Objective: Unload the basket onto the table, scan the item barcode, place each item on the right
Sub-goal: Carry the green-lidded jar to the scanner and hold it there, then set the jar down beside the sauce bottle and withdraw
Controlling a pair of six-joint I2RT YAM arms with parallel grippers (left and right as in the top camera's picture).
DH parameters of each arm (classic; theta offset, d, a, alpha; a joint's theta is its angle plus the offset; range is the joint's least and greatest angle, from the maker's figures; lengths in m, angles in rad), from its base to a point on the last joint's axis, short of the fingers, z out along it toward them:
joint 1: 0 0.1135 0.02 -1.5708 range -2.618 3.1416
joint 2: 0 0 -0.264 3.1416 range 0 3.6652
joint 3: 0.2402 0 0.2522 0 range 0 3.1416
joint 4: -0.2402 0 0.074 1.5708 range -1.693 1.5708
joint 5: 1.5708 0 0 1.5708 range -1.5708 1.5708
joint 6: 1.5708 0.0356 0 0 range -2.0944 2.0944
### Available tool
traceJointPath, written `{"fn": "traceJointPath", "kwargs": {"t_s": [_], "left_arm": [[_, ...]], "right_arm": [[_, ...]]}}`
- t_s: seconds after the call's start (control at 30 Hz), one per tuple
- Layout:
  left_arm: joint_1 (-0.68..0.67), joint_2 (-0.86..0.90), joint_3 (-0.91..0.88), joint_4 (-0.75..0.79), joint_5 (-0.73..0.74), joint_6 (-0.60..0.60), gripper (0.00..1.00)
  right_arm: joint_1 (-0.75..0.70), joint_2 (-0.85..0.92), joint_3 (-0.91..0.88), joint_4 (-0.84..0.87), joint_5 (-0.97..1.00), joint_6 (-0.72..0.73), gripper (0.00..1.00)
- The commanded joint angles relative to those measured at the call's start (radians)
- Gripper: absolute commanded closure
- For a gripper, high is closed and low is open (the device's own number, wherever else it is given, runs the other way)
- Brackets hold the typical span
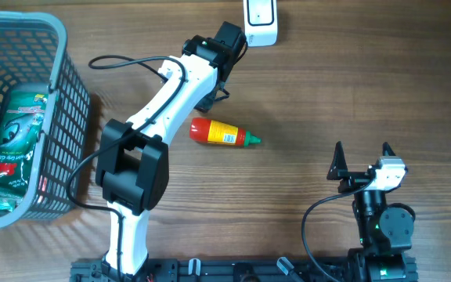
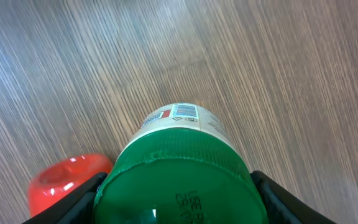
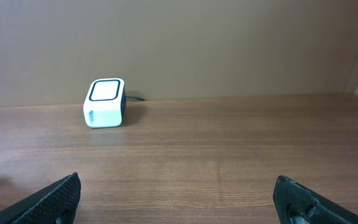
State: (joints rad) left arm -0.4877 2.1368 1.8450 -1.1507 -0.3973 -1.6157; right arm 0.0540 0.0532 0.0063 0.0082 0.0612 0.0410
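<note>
Left tool (image 2: 176, 185) is partway closed, its fingers clamped on the green lid of the jar (image 2: 180, 127). The barcode (image 2: 186, 112) shows on the label past the lid. Overhead, this tool sits just beside the scanner (image 1: 260, 19), and the jar is hidden under the arm there. Right tool (image 1: 362, 154) is wide open and empty, well apart from the scanner. A red bottle (image 1: 224, 133) lies on the desk (image 1: 366, 78) near the scanner. The basket (image 1: 53, 47) is well apart from it. Step looks like setting the jar down near the scanner. Next move probably calls for opening the left fingers to let go of the jar, leaving it on the desk.
</note>
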Motion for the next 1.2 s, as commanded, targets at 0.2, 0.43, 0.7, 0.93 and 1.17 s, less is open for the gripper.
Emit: {"fn": "traceJointPath", "kwargs": {"t_s": [0.2, 0.43, 0.7, 0.93, 1.17], "left_arm": [[0.008, 0.011, 0.006, 0.024, -0.064, 0.039, 0.11], [0.008, 0.01, 0.006, 0.024, -0.065, 0.059, 0.0], [0.008, -0.159, 0.026, -0.005, -0.227, 0.171, 0.0], [0.008, -0.462, 0.045, 0.042, -0.394, 0.56, 0.0], [0.02, -0.772, 0.045, 0.099, -0.523, 0.998, 0.0]], "right_arm": [[0.005, 0.0, -0.001, 0.006, 0.016, 0.011, 0.0], [0.005, 0.0, -0.001, 0.005, 0.016, 0.012, 0.0], [0.005, 0.0, -0.001, 0.006, 0.016, 0.011, 0.0], [0.005, 0.0, -0.001, 0.006, 0.016, 0.011, 0.0], [0.005, 0.0, -0.001, 0.005, 0.016, 0.012, 0.0]]}}
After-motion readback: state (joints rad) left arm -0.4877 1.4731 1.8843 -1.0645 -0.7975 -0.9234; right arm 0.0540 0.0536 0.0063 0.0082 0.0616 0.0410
